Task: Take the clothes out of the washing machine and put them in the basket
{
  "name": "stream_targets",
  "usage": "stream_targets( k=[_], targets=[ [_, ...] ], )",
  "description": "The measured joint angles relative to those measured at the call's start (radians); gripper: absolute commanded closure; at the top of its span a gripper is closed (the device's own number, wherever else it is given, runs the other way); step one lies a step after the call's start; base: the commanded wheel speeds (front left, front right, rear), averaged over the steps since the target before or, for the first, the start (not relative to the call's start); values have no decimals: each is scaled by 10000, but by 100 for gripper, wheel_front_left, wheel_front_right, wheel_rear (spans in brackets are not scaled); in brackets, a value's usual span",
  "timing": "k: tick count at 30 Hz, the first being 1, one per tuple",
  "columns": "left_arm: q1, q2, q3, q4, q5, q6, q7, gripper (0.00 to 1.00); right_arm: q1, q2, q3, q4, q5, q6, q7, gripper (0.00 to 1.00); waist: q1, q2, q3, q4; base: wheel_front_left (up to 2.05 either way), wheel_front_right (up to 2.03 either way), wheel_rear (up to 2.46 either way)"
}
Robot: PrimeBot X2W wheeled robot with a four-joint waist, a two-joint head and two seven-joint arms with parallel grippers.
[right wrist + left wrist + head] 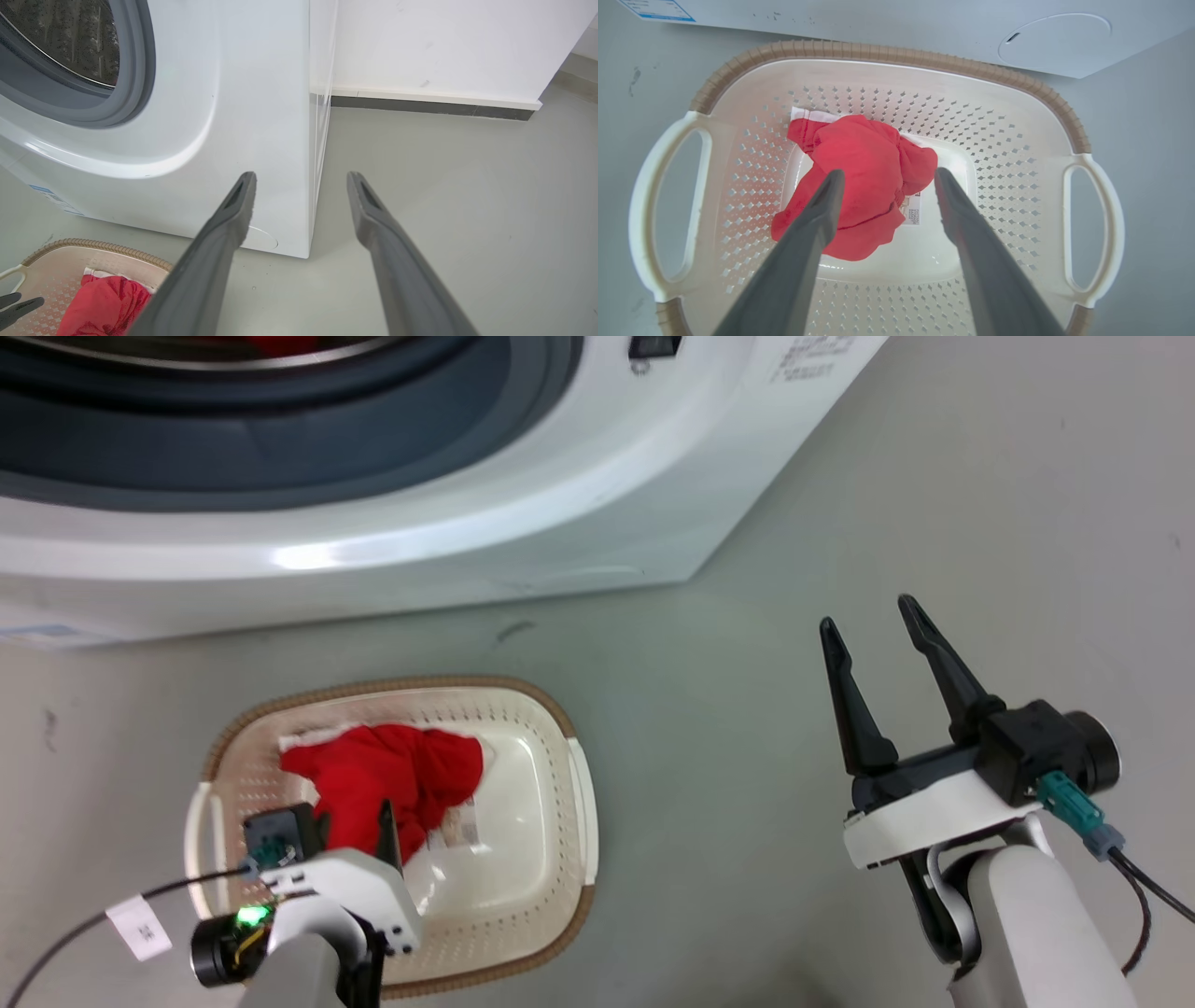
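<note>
The washing machine [579, 476] fills the top of the head view with its grey-rimmed porthole open. A sliver of red fabric [273, 343] shows in the drum at the picture's edge. The basket [551, 775] stands on the floor before it, with red clothes [383, 775] with white trim lying in its left half. My left gripper [350, 821] hangs open just above them, and in its wrist view the clothes [864, 172] lie loose beneath the left gripper [888, 176]. My right gripper [878, 630] is open and empty over bare floor to the right, facing the machine's corner [280, 140].
Grey floor [934, 504] stretches to the right of the machine and basket. A white wall with a dark skirting strip [420, 106] runs behind. A cable with a white tag [138, 926] trails from my left wrist, and another cable hangs from my right wrist.
</note>
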Motion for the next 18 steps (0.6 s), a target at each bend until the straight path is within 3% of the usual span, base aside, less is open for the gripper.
stream_targets(
  k=[9, 18],
  targets=[
    [1563, -382, -207, -2182, 554, 207, 0, 0, 678, 2, -385, -59, -198, 0, 123, 0, -1, 0, -1706, 541, 0, 0, 0],
    [2352, -435, -683, -4963, 644, 500, 0, 0, 1170, -2, -614, -585, -314, 0, 504, 0, -2, 0, -2651, 1025, 0, 0, 0]
  ],
)
